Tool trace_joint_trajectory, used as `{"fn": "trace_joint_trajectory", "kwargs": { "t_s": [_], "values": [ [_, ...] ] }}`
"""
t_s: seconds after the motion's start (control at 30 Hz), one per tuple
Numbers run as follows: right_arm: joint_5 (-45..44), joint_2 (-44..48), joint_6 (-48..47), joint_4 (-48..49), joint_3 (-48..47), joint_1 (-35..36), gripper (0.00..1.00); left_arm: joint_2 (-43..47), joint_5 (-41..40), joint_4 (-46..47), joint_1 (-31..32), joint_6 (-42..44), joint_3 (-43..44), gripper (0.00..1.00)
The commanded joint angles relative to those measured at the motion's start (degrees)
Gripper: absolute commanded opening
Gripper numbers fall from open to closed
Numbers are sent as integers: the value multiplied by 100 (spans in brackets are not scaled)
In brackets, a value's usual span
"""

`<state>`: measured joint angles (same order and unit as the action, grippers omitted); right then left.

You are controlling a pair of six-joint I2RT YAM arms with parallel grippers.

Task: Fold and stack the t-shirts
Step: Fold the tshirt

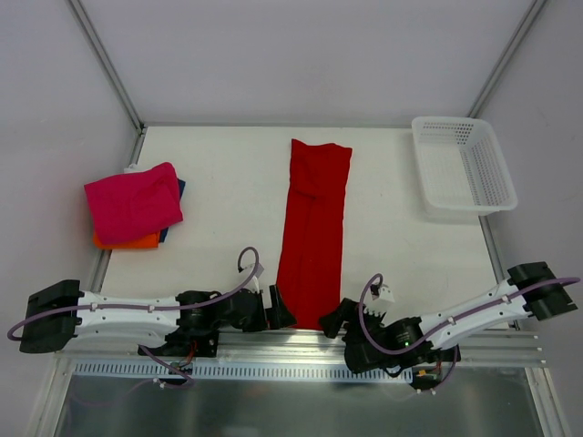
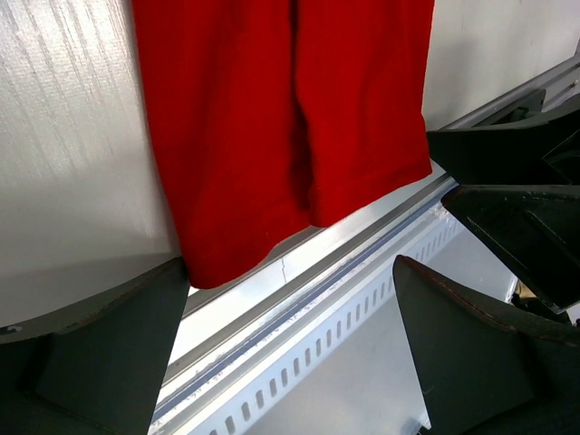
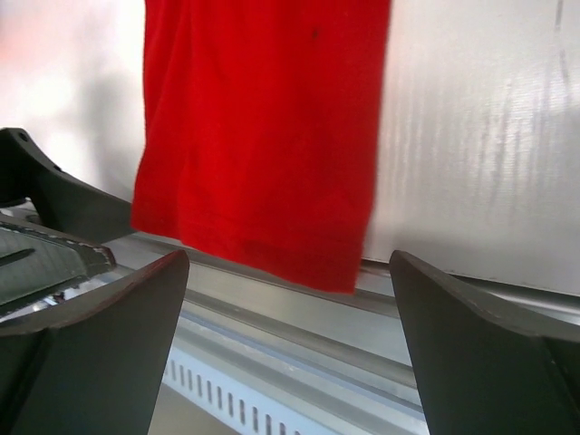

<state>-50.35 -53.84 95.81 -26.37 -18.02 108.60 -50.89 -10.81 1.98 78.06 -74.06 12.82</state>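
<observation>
The bright red t-shirt lies folded into a long narrow strip down the middle of the table, its near end hanging over the front edge. It fills the top of the left wrist view and of the right wrist view. My left gripper is open and empty at the strip's near left corner. My right gripper is open and empty at its near right corner. A stack of folded shirts sits at the far left: magenta-pink on top, orange and blue beneath.
A white plastic mesh basket stands at the back right corner. An aluminium rail runs along the table's front edge under both grippers. The right gripper's body shows dark at the right of the left wrist view.
</observation>
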Motion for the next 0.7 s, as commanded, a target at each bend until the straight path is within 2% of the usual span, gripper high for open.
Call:
{"fn": "trace_joint_trajectory", "kwargs": {
  "t_s": [0.0,0.27,0.37,0.43,0.5,0.53,0.6,0.63,0.67],
  "values": [
    [95,-293,254,18,308,-14,99,-237,-79,-1015,78,6,-324,99],
    [113,-469,254,115,255,-14,98,-473,-62,-1033,78,-64,-254,97],
    [148,-583,307,141,238,-14,85,-623,-79,-1041,78,-56,-227,91],
    [183,-706,324,220,238,-14,78,-754,-97,-1041,78,-56,-192,83],
    [209,-864,342,342,238,-14,72,-843,-123,-1033,78,-47,-166,71],
    [218,-917,351,378,229,-14,70,-939,-141,-1041,86,-38,-140,58],
    [236,-1075,359,422,185,-14,65,-1027,-150,-1042,86,-29,-104,45],
    [245,-1119,359,448,176,-14,64,-1124,-150,-1042,78,-38,-78,32],
    [253,-1163,359,466,167,-14,62,-1159,-150,-1042,86,-29,-78,27]
  ]
}}
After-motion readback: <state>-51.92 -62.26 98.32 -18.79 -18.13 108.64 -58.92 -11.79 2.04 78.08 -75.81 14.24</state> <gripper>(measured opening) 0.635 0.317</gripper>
